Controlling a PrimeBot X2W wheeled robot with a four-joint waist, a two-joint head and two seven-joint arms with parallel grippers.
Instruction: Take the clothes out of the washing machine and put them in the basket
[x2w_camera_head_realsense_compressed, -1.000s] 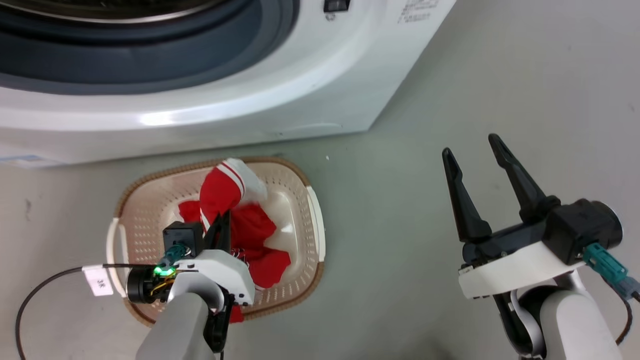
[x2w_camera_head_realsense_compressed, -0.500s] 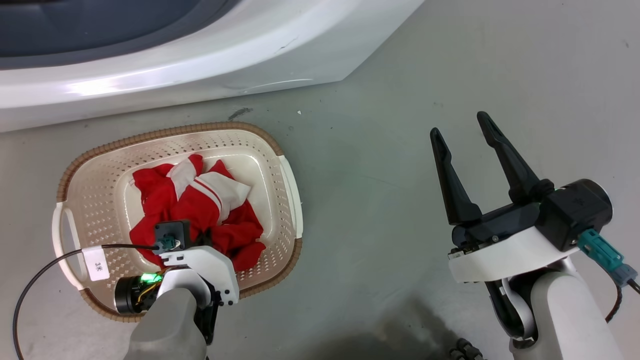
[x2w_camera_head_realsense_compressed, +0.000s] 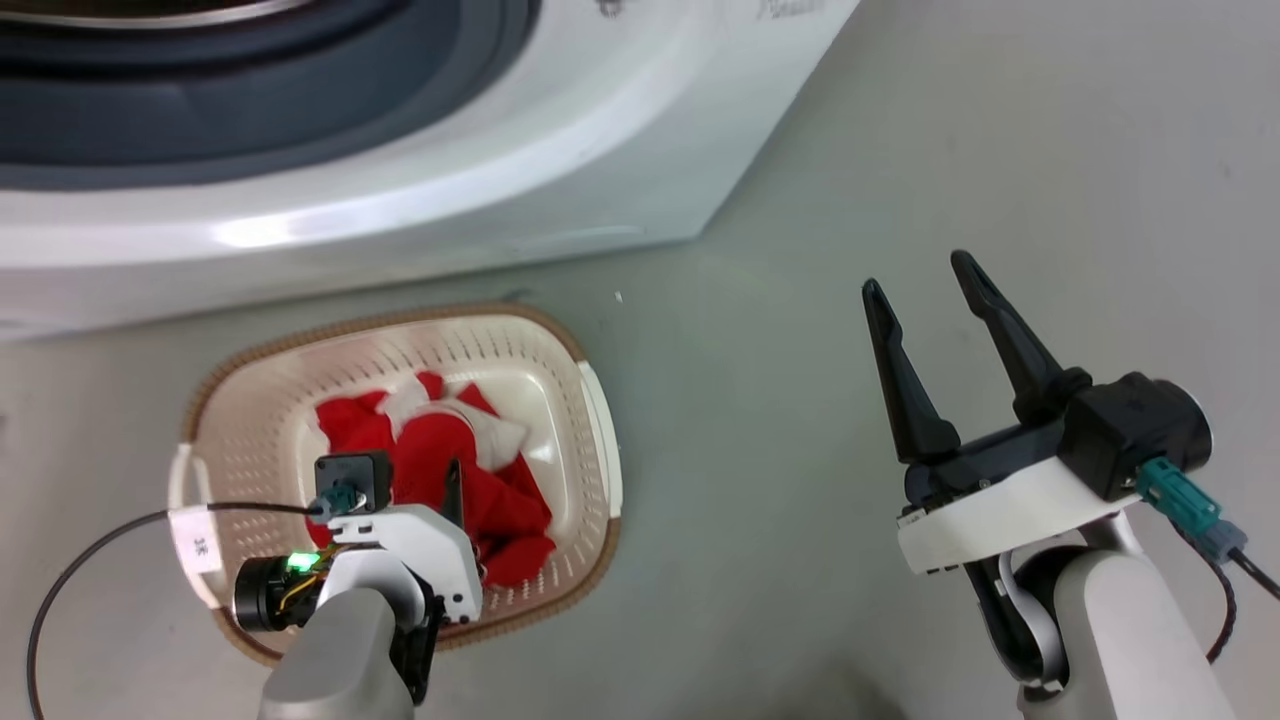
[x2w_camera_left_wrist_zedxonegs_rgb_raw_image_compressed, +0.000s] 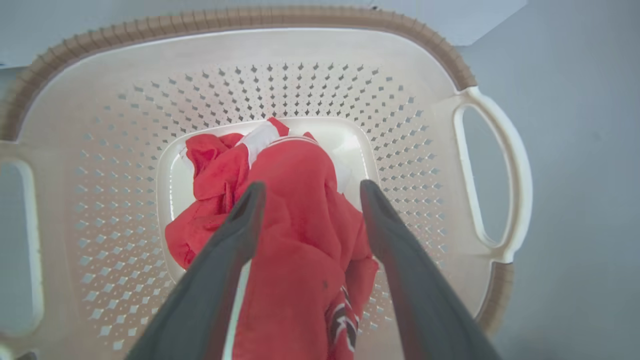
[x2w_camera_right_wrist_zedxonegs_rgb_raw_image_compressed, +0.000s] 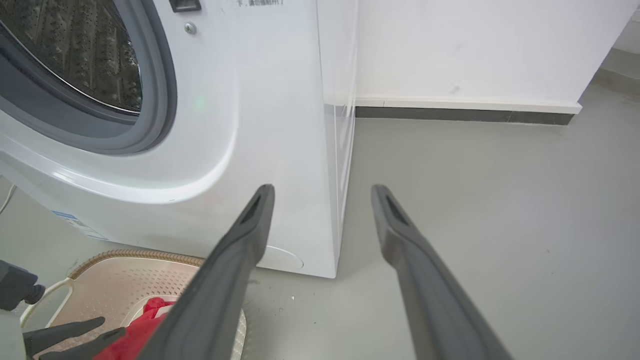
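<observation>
The white washing machine (x2w_camera_head_realsense_compressed: 420, 190) stands just behind the basket (x2w_camera_head_realsense_compressed: 250, 420), its grey gasket (x2w_camera_right_wrist_zedxonegs_rgb_raw_image_compressed: 162, 100) ringing the perforated steel drum (x2w_camera_right_wrist_zedxonegs_rgb_raw_image_compressed: 75, 50). Grey floor (x2w_camera_head_realsense_compressed: 780, 420) spreads to the right of the basket and runs back to a white wall (x2w_camera_right_wrist_zedxonegs_rgb_raw_image_compressed: 475, 45) with a dark skirting. The cream basket sits on that floor, and the red clothes (x2w_camera_head_realsense_compressed: 505, 505) with white trim lie heaped on its bottom. Directly over the basket the left gripper (x2w_camera_left_wrist_zedxonegs_rgb_raw_image_compressed: 312, 186) points down, jaws spread wide; red cloth bunches up between its fingers (x2w_camera_left_wrist_zedxonegs_rgb_raw_image_compressed: 235, 235), which do not close on it, and whether they touch it I cannot tell. Well to the right of the basket, the right gripper (x2w_camera_head_realsense_compressed: 915, 275) hangs above the floor, jaws wide apart and holding nothing. A black cable with a white tag (x2w_camera_head_realsense_compressed: 195, 540) crosses the basket's left handle.
</observation>
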